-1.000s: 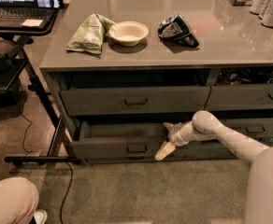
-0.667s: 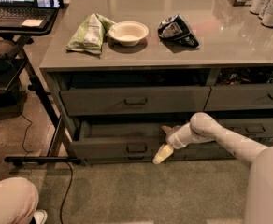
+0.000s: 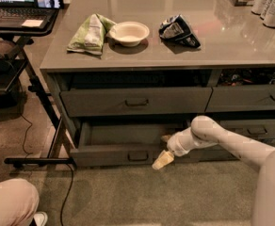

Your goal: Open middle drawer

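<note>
The middle drawer [image 3: 128, 154] is a wide dark grey drawer with a small dark pull handle [image 3: 138, 156] at its centre. It stands pulled partway out below the counter, and its plain grey box shows behind the front. My gripper [image 3: 164, 157], on a white arm coming in from the right, is at the drawer's front, just right of the handle. The drawer [image 3: 136, 101] above is shut.
On the counter [image 3: 231, 46] lie a green chip bag [image 3: 91, 33], a white bowl [image 3: 129, 32], a dark chip bag [image 3: 178, 30] and cans [image 3: 271, 4]. More drawers [image 3: 250, 98] are to the right. A laptop stand [image 3: 20, 13] with cables is on the left.
My gripper has moved a little toward the camera and left, and the middle drawer's front has come slightly further out with it.
</note>
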{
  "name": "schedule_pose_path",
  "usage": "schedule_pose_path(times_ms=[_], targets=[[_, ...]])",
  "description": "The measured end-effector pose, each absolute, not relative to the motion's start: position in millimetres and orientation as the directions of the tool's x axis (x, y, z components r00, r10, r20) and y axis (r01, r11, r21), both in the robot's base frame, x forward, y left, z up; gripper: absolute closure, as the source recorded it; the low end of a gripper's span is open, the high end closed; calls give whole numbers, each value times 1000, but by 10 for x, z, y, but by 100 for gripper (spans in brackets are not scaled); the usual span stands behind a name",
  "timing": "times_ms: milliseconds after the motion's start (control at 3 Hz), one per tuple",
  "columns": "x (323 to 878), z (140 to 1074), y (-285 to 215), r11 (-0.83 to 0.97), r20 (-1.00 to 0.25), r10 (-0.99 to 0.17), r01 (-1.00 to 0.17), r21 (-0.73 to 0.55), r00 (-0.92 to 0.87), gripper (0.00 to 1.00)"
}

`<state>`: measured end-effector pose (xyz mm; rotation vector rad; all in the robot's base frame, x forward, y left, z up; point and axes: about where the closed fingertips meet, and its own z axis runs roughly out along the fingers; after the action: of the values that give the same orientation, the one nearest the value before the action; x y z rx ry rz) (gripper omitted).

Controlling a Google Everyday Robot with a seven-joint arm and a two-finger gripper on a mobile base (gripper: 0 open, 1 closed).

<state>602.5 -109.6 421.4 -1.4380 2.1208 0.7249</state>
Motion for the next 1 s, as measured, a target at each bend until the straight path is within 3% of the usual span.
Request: schedule_pose_path(times_ms=[1000], targets=[[5302, 4560, -1207, 348, -551, -704, -894, 281, -448, 89]])
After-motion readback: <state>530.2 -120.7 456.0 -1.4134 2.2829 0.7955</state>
